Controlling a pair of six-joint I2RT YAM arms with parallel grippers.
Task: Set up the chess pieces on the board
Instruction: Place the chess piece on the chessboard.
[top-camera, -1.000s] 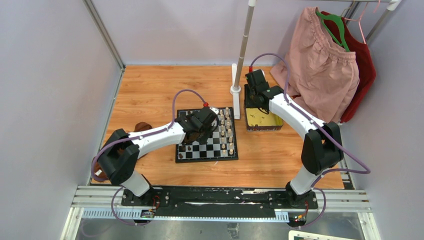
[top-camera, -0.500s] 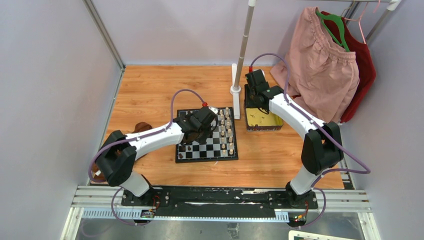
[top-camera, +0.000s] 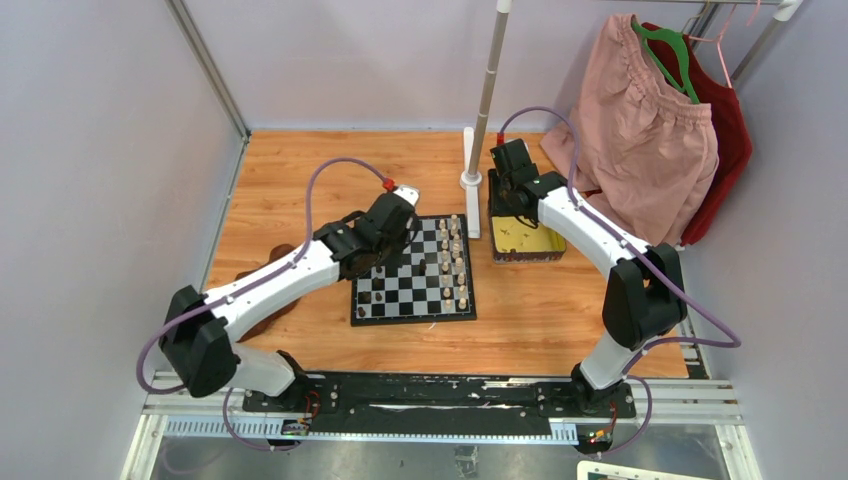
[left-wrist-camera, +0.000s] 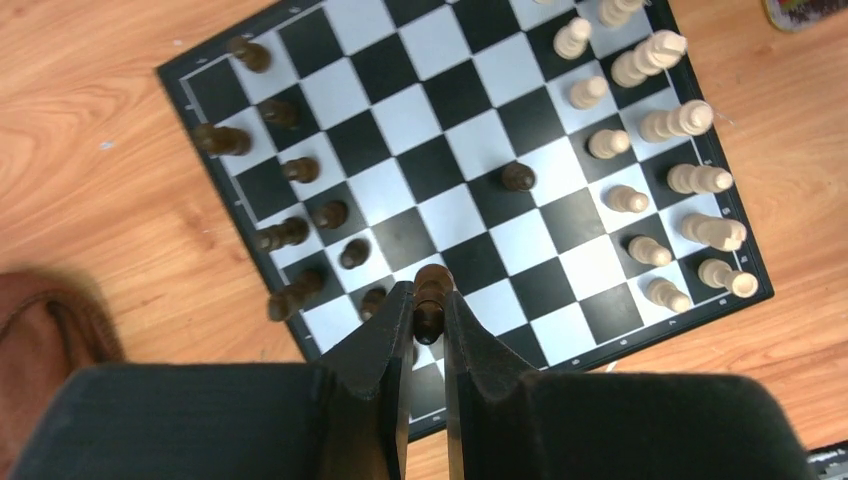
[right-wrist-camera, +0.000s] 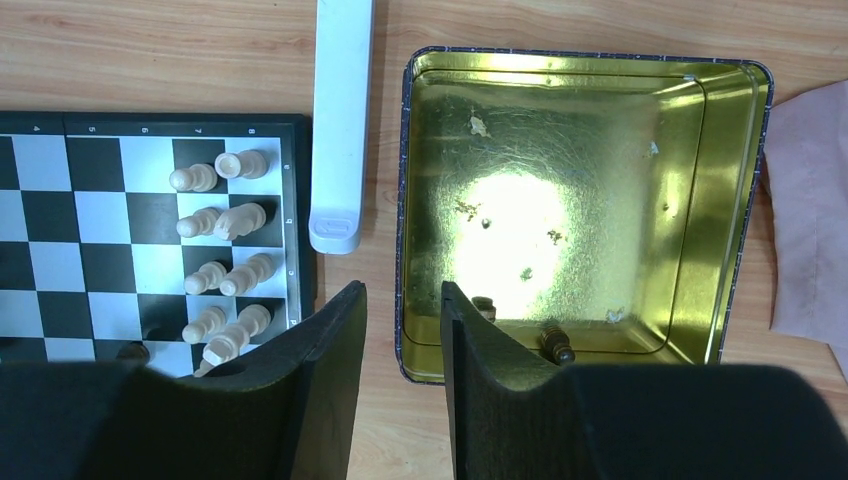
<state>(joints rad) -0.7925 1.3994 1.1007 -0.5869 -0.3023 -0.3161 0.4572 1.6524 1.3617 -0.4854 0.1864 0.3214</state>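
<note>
The board lies mid-table, seen closer in the left wrist view. Cream chess pieces fill its right two columns, dark ones stand along its left side, and one dark piece stands alone near the centre. My left gripper is shut on a dark chess piece, held above the board's near-left squares. My right gripper is open and empty over the wood, at the near-left rim of the gold tin. Two dark pieces lie in the tin.
A white pole base and its flat white foot sit between board and tin. Pink and red clothes hang at the back right. A brown object lies left of the board.
My left gripper has shut on a dark piece and drawn back to the left and up from the board with it. The right arm has stayed put.
</note>
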